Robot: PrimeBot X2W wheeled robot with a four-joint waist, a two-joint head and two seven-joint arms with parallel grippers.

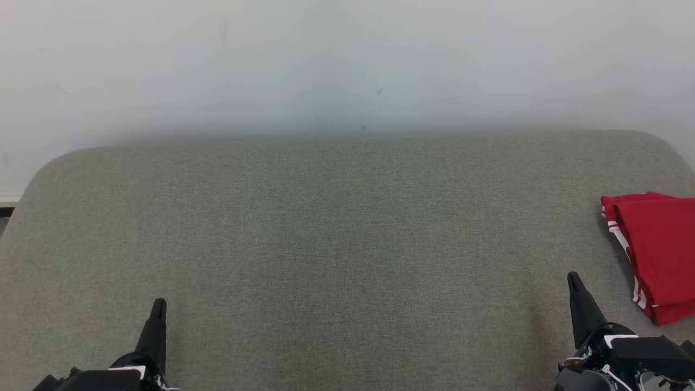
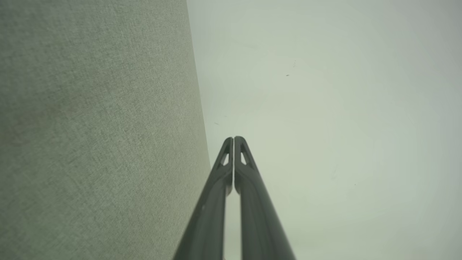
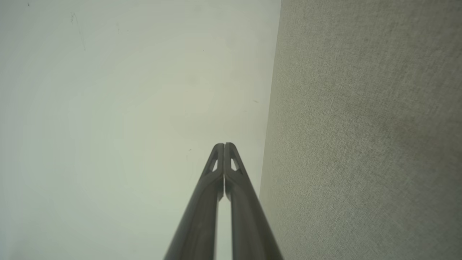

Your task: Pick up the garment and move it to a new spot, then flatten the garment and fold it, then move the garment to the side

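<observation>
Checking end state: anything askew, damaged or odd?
Nothing stands out. The red garment lies folded at the right side of the grey table, cut by the frame. The left claw and right claw are shut, empty.

A tabletop (image 1: 347,228) covered in grey woven fabric, with rounded far corners, stands against a plain pale wall (image 1: 347,65). The wall carries a few small dark specks. Light is soft and even.

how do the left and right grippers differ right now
The right gripper sits beside the folded red garment; the left gripper has bare grey surface around it. In the head view the right gripper's tip reaches further up than the left gripper's. Both are shut and hold nothing.
</observation>
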